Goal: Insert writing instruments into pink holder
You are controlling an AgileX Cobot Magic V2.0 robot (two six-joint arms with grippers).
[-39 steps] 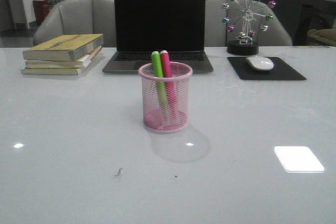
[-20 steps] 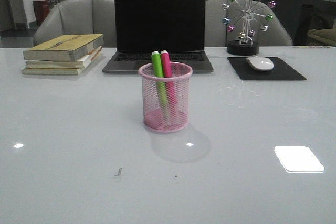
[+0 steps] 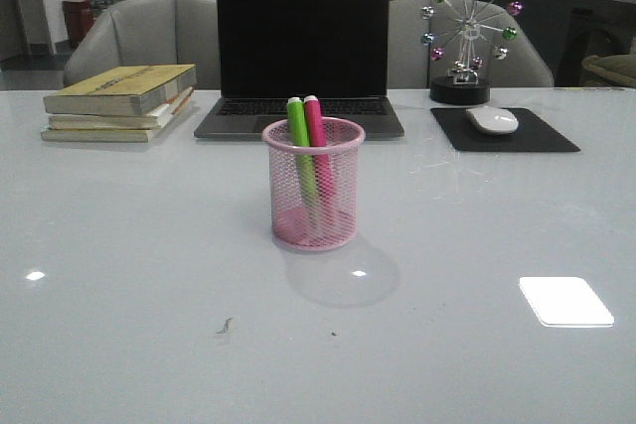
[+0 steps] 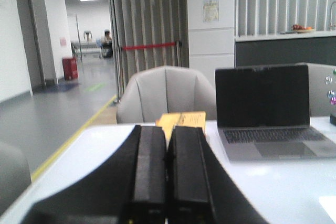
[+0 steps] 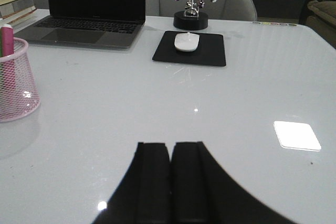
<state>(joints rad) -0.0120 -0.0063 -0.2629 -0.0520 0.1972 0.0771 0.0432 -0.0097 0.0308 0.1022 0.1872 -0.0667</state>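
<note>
The front view shows green marker (image 3: 300, 151) and pink marker (image 3: 317, 144) standing in the pink holder (image 3: 313, 186); only wrist views show both grippers' fingers (image 4: 167, 179) (image 5: 169, 182) pressed together, empty

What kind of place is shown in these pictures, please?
Probably an office desk in a large workplace: an open laptop, a mouse on a black pad, a stack of books, and padded chairs behind the table.

I'm seeing both markers (image 3: 306, 141) standing in the holder (image 3: 313, 186) mid-tabletop (image 3: 119, 275); behind it, along the far edge, the laptop (image 3: 301, 47) is sitting, books (image 3: 119, 101) left, mouse (image 3: 492, 120) right.
</note>
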